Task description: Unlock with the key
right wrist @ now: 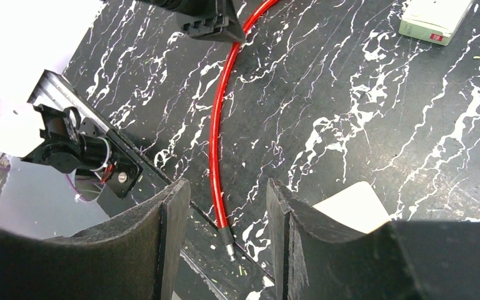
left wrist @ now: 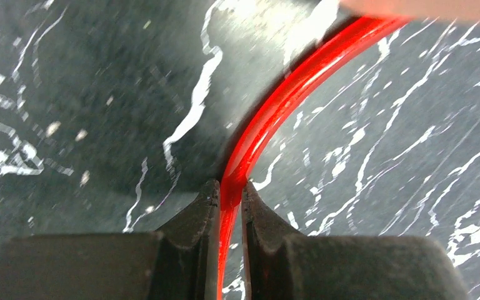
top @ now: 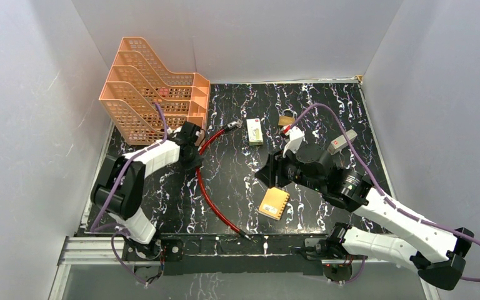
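The small flat metal key is too small to pick out in any view, so where it lies relative to either gripper cannot be told. The left gripper is down at the black marbled tabletop, its jaws clamped on the red plastic-coated cable loop. Its arm is bent at the elbow and reaches toward the orange perforated plastic file rack. The right gripper hangs above the table, jaws apart and holding nothing, with the cable's metal tip lying below the gap. A brass padlock sits farther back. What the rack's tiers hold cannot be told.
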Tool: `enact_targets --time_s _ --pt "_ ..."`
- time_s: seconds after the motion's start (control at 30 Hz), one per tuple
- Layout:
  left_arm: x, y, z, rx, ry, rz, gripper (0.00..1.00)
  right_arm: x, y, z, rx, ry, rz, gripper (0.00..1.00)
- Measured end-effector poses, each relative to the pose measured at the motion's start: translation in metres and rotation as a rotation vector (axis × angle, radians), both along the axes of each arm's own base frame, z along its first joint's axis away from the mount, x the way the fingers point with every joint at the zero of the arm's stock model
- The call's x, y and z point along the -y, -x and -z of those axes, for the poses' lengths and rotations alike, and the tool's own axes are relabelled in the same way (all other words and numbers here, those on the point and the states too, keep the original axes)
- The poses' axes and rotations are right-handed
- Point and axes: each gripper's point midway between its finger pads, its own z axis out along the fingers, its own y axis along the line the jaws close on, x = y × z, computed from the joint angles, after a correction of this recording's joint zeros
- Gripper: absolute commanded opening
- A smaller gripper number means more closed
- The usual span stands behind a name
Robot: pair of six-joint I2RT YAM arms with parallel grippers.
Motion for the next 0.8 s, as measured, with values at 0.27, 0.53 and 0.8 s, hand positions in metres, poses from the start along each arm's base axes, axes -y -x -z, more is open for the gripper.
enact_targets --time_s 0.27,0.53,0.8 --pt "0.012 -0.045 0.000 -0.004 0.028 0.004 0.00 0.008 0.000 -0.001 0.012 0.011 0.022 0.56" --pt "0.004 -0.081 -0.001 0.014 0.030 0.018 0.26 0.014 0.000 -0.007 0.036 -0.001 0.034 0.56" --pt "-0.003 -0.071 -0.014 0.041 0.051 0.016 0.63 0.018 -0.001 -0.003 0.039 0.027 0.039 0.56"
